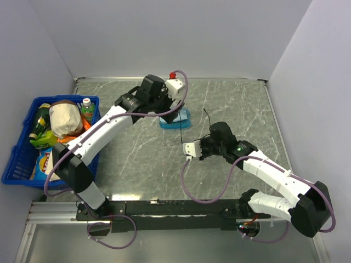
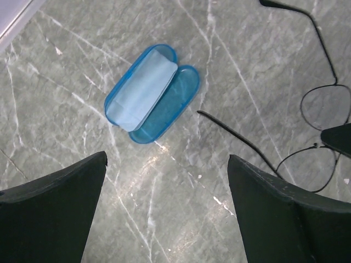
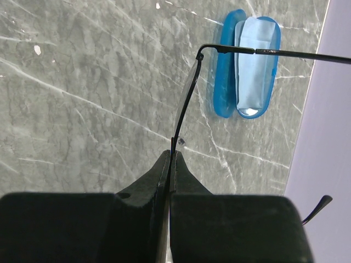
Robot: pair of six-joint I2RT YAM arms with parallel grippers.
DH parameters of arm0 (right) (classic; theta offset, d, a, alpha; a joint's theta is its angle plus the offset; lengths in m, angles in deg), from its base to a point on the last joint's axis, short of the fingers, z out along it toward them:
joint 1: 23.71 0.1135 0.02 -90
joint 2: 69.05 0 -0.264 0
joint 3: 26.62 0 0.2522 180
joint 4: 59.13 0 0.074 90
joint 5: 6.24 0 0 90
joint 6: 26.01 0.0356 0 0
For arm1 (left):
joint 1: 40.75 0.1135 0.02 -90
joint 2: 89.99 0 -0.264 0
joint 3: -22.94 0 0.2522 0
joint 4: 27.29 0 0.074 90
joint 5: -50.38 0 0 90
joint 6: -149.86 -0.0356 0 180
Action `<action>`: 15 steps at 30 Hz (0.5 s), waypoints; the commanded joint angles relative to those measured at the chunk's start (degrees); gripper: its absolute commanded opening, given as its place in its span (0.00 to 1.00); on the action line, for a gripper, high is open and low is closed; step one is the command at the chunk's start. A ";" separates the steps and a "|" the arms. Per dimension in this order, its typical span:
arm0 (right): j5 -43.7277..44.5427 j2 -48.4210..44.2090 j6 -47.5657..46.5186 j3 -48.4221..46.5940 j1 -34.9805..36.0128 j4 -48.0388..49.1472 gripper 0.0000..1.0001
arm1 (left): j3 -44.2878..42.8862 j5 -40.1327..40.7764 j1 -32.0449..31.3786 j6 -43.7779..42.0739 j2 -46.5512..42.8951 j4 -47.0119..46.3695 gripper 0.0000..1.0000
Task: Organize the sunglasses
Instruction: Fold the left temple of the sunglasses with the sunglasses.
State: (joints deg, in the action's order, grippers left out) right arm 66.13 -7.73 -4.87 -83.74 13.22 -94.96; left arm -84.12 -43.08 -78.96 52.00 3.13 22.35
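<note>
Awaiting stowing, the sunglasses [image 3: 263,51] are pinched by the right claw [image 3: 171,164], the open case [image 2: 174,103] overhung by the gaping left claw [image 2: 167,159].

Sunglasses [image 3: 187,101] between the right fingers [image 3: 156,183]

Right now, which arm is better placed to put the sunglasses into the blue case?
Right: the right claw is shut on the sunglasses, with the open blue case ahead of it. The left claw hangs open above the case, holding nothing; it might steady it.
</note>
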 commanded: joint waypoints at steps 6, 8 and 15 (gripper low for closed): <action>-1.79 -1.03 -0.13 0.46 0.07 1.06 0.00 | 1.98 -9.62 2.71 0.57 -3.39 -1.60 0.97; -2.23 -1.46 0.22 0.37 -0.01 1.06 0.00 | 2.15 -14.00 2.71 0.39 -2.95 -1.16 0.98; -3.73 -1.47 -0.05 0.20 -0.10 0.36 0.00 | 1.28 -18.95 2.80 0.30 -1.10 0.07 0.83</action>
State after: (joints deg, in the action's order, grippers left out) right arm 64.60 -7.95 -4.83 -83.74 13.22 -94.96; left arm -82.04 -57.05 -76.19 52.14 2.34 22.44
